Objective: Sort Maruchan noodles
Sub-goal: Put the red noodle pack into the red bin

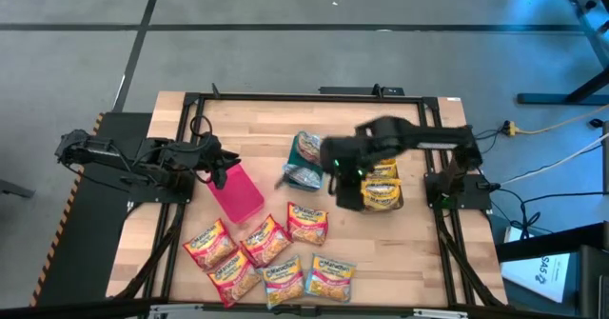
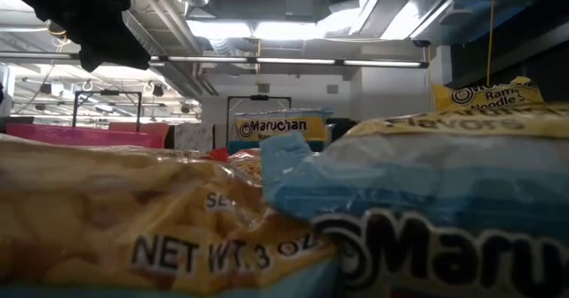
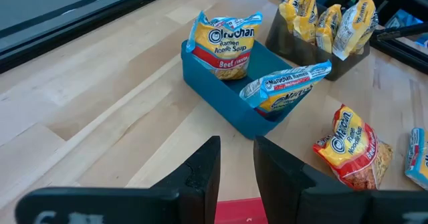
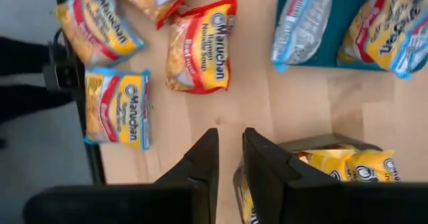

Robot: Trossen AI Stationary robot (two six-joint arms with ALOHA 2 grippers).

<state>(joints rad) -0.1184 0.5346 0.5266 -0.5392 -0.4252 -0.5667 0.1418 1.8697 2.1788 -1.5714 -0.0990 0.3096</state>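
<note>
The right gripper [image 1: 354, 188] is seen nearly closed, empty, beside the grey bin [image 1: 383, 195] — three yellow packets [image 3: 326, 23] stood upright inside. Two packets [image 3: 249, 57] are propped in the teal bin [image 3: 221, 90]; six [image 1: 271, 255] lie flat nearby.

Bare wood [image 1: 257, 133] behind pink bin [image 1: 236, 190]; packets [image 1: 268, 257] crowding front.

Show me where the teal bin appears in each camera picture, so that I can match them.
High view: teal bin near table centre, beside the grey bin.
Low view: cannot tell; near packets fill the picture.
Left wrist view: centre, grey bin beyond.
Right wrist view: upper right, grey bin below.
Shared landmark: the grey bin.
</note>
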